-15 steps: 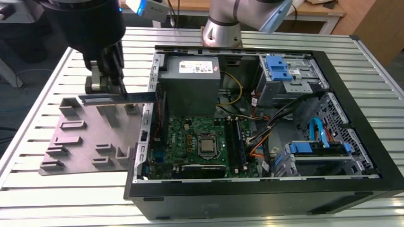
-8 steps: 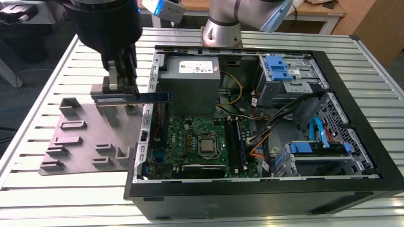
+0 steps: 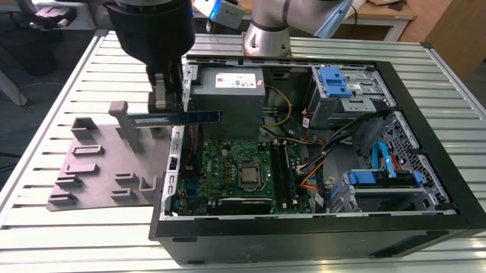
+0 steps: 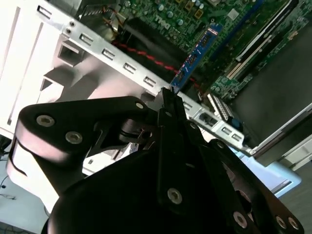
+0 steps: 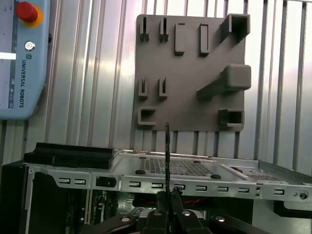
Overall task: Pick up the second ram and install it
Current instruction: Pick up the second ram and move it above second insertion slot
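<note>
Soft, even light falls from above in the exterior view. The slatted table [image 3: 45, 102] beside the gripper [image 3: 167, 111] shines pale with no hard glare, and the posts of the grey fixture plate [image 3: 102, 190] just beside it cast only faint shadows. The inside of the computer case [image 3: 304, 244] beyond the gripper is dimmer. In the second wrist view the metal wall [image 4: 92, 48] next to the gripper is light silver-grey. The gripper's own black body is dark with dull highlights and looks soft, being close to the lens. The second ram [image 4: 195, 53], pinched at the tip, stands out against the dim motherboard [image 4: 204, 19]. In the first wrist view streaky reflections run along the table slats beyond the gripper.
</note>
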Robot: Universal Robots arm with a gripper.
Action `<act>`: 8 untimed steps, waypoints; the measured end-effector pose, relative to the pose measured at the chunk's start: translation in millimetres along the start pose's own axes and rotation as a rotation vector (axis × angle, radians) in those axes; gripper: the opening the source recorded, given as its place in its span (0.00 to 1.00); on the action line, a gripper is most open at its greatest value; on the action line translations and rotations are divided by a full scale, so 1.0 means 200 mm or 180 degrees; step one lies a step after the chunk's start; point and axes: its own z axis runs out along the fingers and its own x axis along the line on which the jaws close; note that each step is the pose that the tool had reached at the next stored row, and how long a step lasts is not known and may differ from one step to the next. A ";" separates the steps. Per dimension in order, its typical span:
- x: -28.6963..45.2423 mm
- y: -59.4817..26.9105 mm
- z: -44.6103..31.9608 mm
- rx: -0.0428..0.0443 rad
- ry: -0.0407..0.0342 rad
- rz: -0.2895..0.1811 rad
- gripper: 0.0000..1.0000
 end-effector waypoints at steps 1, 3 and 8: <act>0.001 -0.016 0.000 -0.0001 0.0000 0.0000 0.11; 0.003 -0.046 -0.001 -0.0002 0.0000 0.0000 0.11; 0.008 -0.125 -0.002 -0.0005 0.0000 0.0000 0.11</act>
